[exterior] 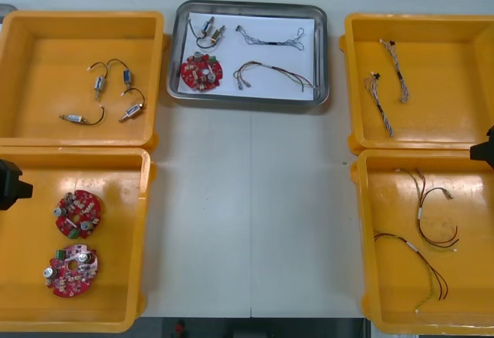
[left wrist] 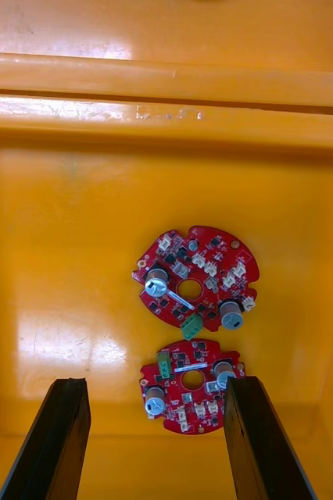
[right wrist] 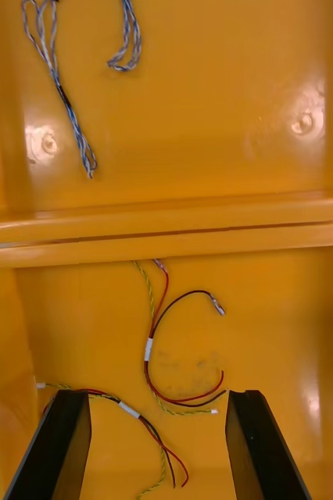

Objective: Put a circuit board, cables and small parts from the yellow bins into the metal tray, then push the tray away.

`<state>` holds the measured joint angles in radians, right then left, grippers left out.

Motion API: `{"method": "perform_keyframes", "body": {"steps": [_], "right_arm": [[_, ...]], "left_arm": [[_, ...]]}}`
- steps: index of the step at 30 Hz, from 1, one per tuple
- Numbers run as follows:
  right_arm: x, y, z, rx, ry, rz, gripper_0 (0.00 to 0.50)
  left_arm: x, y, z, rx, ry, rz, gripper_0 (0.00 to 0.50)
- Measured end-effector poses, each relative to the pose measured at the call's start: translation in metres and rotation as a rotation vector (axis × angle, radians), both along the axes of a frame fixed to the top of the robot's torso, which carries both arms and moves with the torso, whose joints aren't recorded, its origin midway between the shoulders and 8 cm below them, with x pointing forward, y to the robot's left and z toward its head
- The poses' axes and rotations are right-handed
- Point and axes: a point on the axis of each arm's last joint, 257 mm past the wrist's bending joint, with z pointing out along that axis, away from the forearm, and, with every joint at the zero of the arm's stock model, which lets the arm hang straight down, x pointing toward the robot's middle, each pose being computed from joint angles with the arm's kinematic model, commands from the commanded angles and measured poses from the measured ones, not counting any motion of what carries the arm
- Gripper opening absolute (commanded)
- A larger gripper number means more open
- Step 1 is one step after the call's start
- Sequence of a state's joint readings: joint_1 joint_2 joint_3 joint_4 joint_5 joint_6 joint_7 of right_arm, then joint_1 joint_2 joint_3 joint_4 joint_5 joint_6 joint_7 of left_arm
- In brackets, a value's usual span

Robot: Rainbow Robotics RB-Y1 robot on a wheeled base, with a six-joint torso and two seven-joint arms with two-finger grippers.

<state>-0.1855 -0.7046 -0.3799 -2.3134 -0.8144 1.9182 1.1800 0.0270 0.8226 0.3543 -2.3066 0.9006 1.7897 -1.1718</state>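
Loading looks complete: the metal tray [exterior: 324,52], far ahead of both jaws, holds a circuit board [exterior: 201,72], cables [exterior: 270,41] and small metal parts [exterior: 210,29]. Left gripper [left wrist: 155,384] and right gripper [right wrist: 157,394] hang released above their yellow bins [exterior: 77,153]; next, one must reach the tray's near rim to push.
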Motion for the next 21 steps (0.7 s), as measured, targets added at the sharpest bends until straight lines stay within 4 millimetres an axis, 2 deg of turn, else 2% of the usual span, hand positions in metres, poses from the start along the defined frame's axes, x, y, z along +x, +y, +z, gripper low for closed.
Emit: {"method": "perform_keyframes", "body": {"steps": [11, 21], "right_arm": [[-0.001, -0.016, -0.009, 0.002, 0.047, -0.034, 0.500], [-0.003, -0.010, -0.011, 0.019, 0.059, -0.011, 0.500]], "left_arm": [[0.000, 0.000, 0.000, 0.000, 0.000, 0.000, 0.500], [0.000, 0.000, 0.000, 0.000, 0.000, 0.000, 0.500]]}}
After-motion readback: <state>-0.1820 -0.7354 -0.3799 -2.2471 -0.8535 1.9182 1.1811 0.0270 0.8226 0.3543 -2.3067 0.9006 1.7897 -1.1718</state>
